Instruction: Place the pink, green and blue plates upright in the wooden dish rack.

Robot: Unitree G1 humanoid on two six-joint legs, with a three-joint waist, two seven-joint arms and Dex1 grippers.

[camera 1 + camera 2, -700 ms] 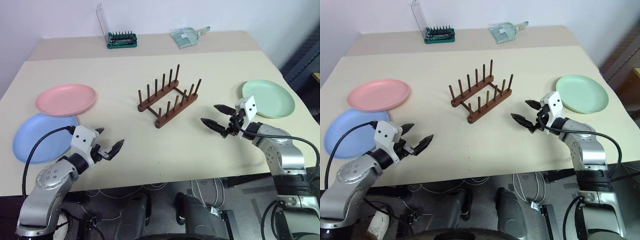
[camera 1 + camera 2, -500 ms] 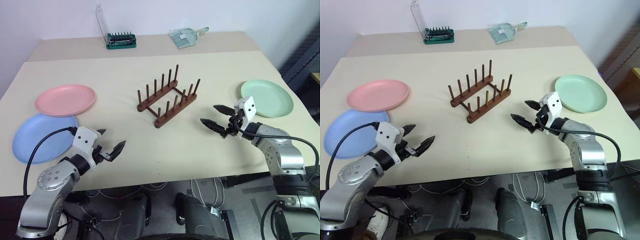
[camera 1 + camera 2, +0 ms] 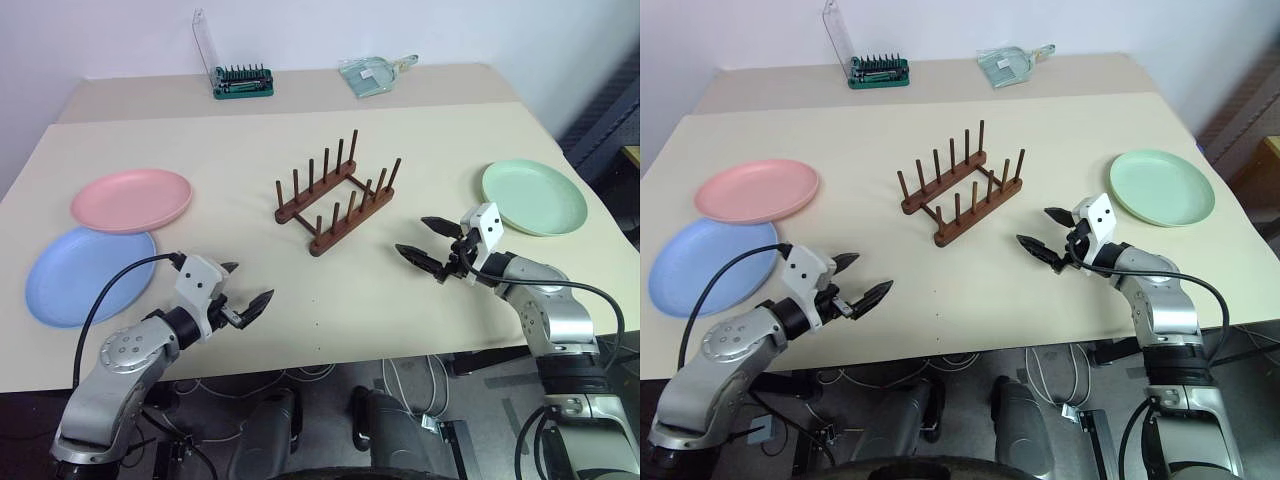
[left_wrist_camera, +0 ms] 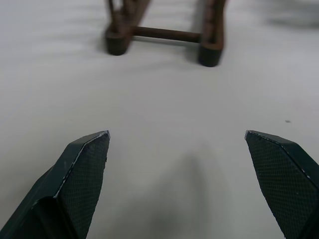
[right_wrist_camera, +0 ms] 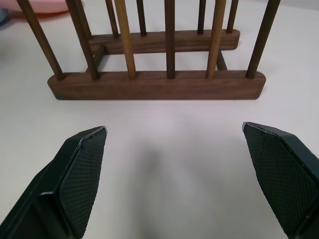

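Black fingers: both grippers spread wide, holding nothing.
Left gripper (image 3: 243, 292): over bare table near the front edge, left of the rack, aimed toward it.
Right gripper (image 3: 424, 245): right of the rack, pointing at its side.
Rack (image 3: 337, 193): mid-table, empty.
Pink plate (image 3: 131, 199): flat, left of rack.
Blue plate (image 3: 85, 276): under the pink plate's near rim.
Green plate (image 3: 534, 197): flat, right of rack.
Table (image 3: 230, 140): beige.

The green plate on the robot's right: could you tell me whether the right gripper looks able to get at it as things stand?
Probably yes. The green plate lies flat and alone on the table, just beyond the open right gripper, nothing between. The gripper points toward the wooden dish rack, though, so it must swing round.
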